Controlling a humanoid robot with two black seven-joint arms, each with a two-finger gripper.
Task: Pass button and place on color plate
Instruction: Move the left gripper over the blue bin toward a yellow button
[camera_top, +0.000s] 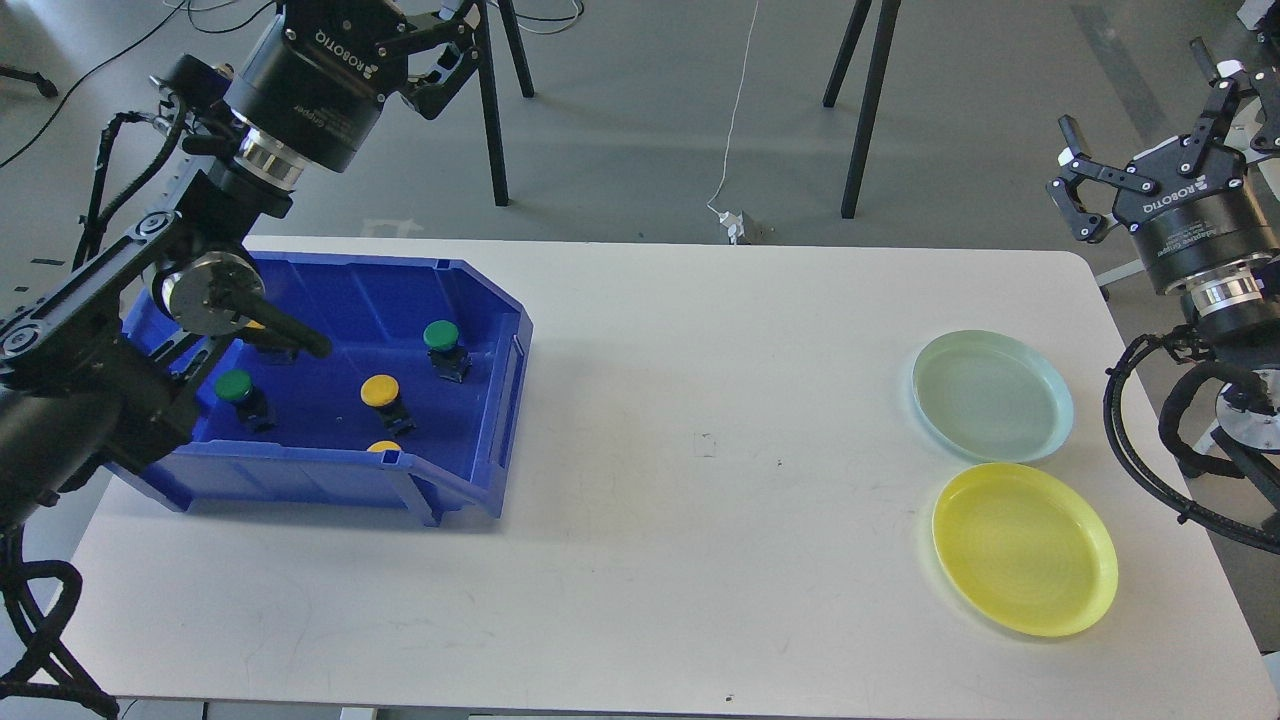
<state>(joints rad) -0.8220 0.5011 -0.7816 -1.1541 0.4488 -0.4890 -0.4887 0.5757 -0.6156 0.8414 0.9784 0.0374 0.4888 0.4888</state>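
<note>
Both arms are black, jointed, with silver metal rings at the wrists and looped black cables alongside. The left gripper (447, 52) and right gripper (1150, 150) carry white "ROBOTIQ" lettering on cylindrical black bodies.

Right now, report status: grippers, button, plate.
Left gripper open, raised behind the blue bin, empty. Right gripper open, off the table's right edge. Yellow button in the bin, ungrabbed. Yellow plate bare; nothing blocking.

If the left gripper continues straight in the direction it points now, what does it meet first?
The left gripper points up and away from the table, toward the black stand legs behind it. Those legs seem first in its line, though depth is unclear. It points away from the blue bin.
</note>
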